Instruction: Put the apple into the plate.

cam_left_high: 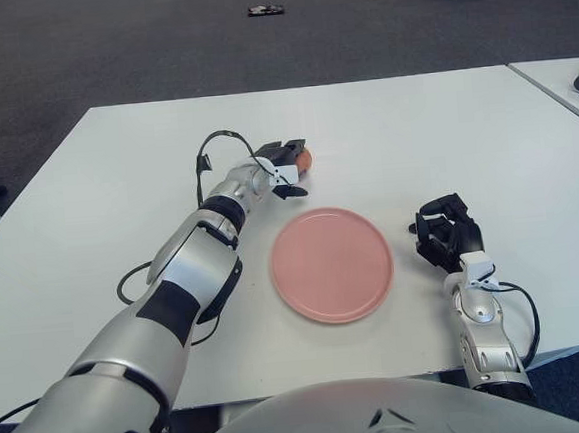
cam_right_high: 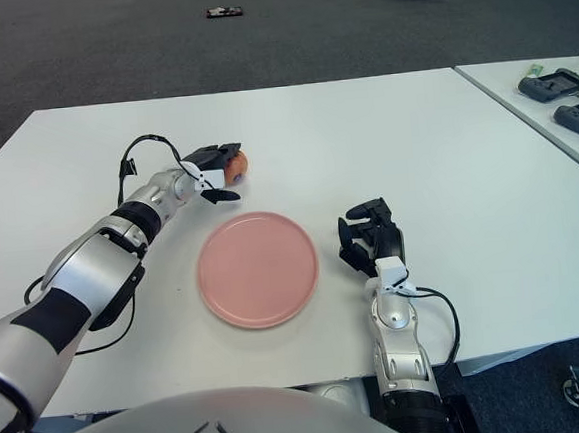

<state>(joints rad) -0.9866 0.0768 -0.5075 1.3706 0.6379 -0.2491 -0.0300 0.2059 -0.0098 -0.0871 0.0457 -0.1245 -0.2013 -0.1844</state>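
A small orange-red apple (cam_left_high: 306,158) sits on the white table (cam_left_high: 115,170), just beyond the far left of a pink plate (cam_left_high: 330,263). The plate holds nothing. My left hand (cam_left_high: 288,167) reaches across the table and its dark fingers are open around the apple, one over the top and one low at the front; only the apple's right side shows. The apple is still on the table. My right hand (cam_left_high: 449,229) shows to the right of the plate, fingers relaxed and holding nothing.
A second white table (cam_right_high: 520,88) stands at the right with dark devices (cam_right_high: 558,83) on it. A small black object (cam_left_high: 265,11) lies on the grey carpet beyond the table. A black cable (cam_left_high: 218,142) loops over my left wrist.
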